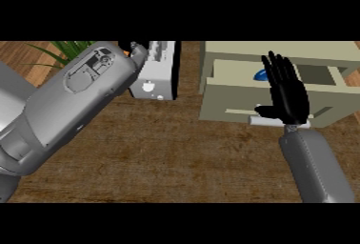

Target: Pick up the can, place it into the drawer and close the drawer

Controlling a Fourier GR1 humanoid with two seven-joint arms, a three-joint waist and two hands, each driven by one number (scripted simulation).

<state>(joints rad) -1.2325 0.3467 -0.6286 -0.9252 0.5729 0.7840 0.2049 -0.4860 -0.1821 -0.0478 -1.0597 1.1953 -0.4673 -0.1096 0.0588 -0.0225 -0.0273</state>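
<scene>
desk (155, 157): brown wood look, grainy and mottled, matt, rough-seeming.
drawer (239, 93): pale beige, flat painted look, smooth and matt; the cabinet (281, 50) round it has the same finish.
drawer handle (264, 121): light grey-white bar, smooth, slight sheen.
can (262, 74): only a small blue patch shows, glossy; material cannot be told.
right hand (288, 95): black, smooth, plastic-like, faint sheen on the fingers.
right forearm (316, 167): grey, smooth, hard shell, matt.
left forearm (70, 105): grey moulded shell, smooth, soft highlights, panel lines.
appliance (156, 71), just left of middle: white-grey casing, smooth, plastic-like.
plant (60, 50), far left: green leaves, matt.
</scene>
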